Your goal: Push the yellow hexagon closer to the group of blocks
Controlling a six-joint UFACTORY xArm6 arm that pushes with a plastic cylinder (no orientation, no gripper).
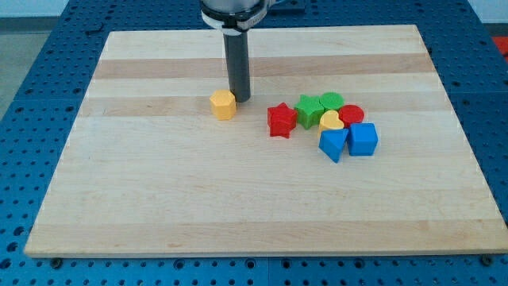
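The yellow hexagon [224, 104] sits on the wooden board [159, 199], left of centre and apart from the group. My tip [240, 98] is just to the hexagon's upper right, very close to it or touching. The group lies to the right: a red star [281, 121], a green star-like block [308, 110], a green block [332, 102], a red round block [352, 116], a yellow heart [331, 121], a blue block [333, 144] and a blue cube [363, 139]. A gap of about one block's width separates the hexagon from the red star.
The rod [237, 63] comes down from the arm's mount [232, 12] at the view's top. A blue perforated table [32, 95] surrounds the board.
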